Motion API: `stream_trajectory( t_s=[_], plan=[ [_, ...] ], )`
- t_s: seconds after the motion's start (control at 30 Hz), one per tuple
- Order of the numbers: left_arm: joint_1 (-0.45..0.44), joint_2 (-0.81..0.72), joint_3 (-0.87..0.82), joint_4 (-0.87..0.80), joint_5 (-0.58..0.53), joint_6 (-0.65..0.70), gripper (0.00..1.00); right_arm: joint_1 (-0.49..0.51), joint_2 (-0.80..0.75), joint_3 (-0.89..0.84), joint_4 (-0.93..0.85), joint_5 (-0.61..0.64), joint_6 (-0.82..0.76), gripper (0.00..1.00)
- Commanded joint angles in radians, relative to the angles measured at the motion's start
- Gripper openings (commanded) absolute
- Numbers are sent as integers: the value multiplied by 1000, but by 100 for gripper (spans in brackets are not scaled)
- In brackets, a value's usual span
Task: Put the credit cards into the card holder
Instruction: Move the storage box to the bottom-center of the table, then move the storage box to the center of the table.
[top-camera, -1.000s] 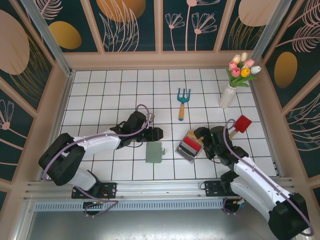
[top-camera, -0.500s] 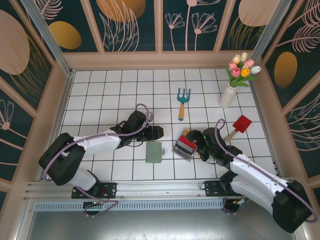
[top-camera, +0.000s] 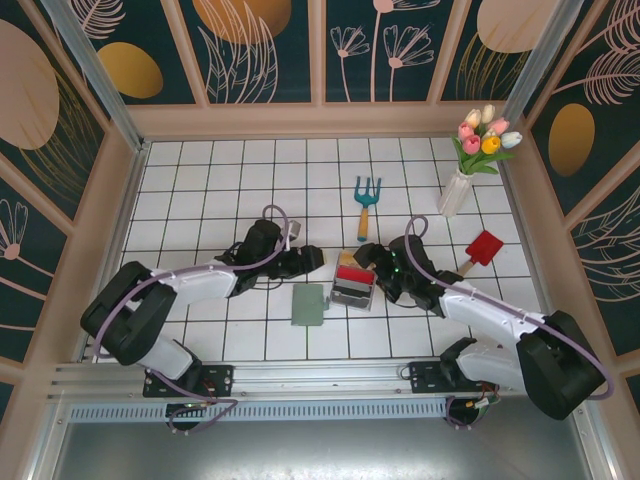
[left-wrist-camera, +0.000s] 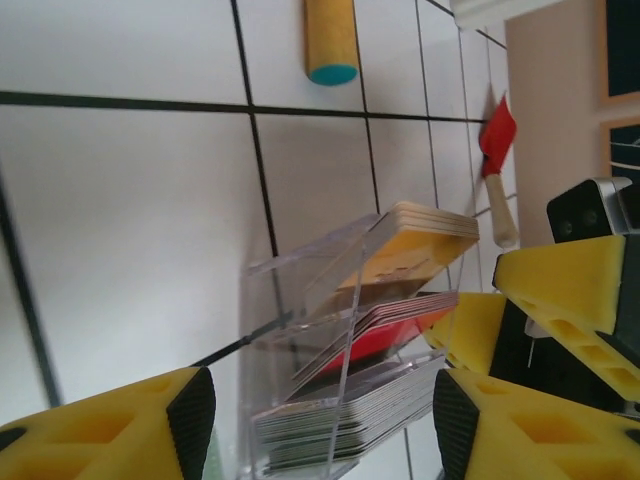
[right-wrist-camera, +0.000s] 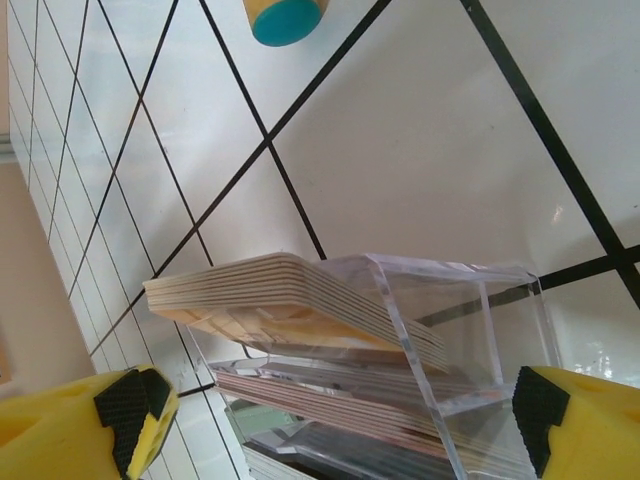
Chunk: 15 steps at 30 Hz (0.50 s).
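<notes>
From above, the left claw (top-camera: 318, 262) hung low over the middle of the bench (top-camera: 200, 190), its jaws apart and pointing right at the rack (top-camera: 352, 283). The right claw (top-camera: 365, 258) reached in from the other side, jaws spread wide at the rack's far end. The cards (top-camera: 352, 278) stood in the rack in yellow, red and dark stacks. The wallet (top-camera: 308, 305) lay flat just left of the rack, toward the near edge and about midway between the side edges, with neither claw touching it. A fork (top-camera: 366, 205) lay farther back. A trowel (top-camera: 482, 250) lay toward the right edge, and a vase (top-camera: 456, 192) stood by the far right corner.

From the left wrist, the left claw (left-wrist-camera: 322, 425) was open, one black pad low on each side with the rack (left-wrist-camera: 300, 290) ahead between them. The cards (left-wrist-camera: 420, 245) leaned inside it, yellow ones on top. Beyond them were the right claw's yellow fingers (left-wrist-camera: 560, 285), the trowel (left-wrist-camera: 497, 140) and the fork's handle (left-wrist-camera: 330, 40).

From the right wrist, the right claw (right-wrist-camera: 338, 420) straddled the rack (right-wrist-camera: 470, 290). One pad sat at the clear wall and the other stood a little off it. I could not tell whether it pressed. The cards (right-wrist-camera: 290, 300) lay tilted in their slots, with the fork's handle tip (right-wrist-camera: 285, 15) beyond.
</notes>
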<state>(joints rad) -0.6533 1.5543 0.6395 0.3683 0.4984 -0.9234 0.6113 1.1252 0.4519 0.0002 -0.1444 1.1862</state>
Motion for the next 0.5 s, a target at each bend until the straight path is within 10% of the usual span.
stream_trajectory(
  t_s=[0.0, 0.47],
  plan=[
    [0, 57, 22, 130, 128, -55, 62, -6, -42, -15, -1, -26, -46, 93],
    [-13, 253, 138, 243, 206, -129, 62, -59, 60, -17, 188, -180, -74, 91]
  ],
)
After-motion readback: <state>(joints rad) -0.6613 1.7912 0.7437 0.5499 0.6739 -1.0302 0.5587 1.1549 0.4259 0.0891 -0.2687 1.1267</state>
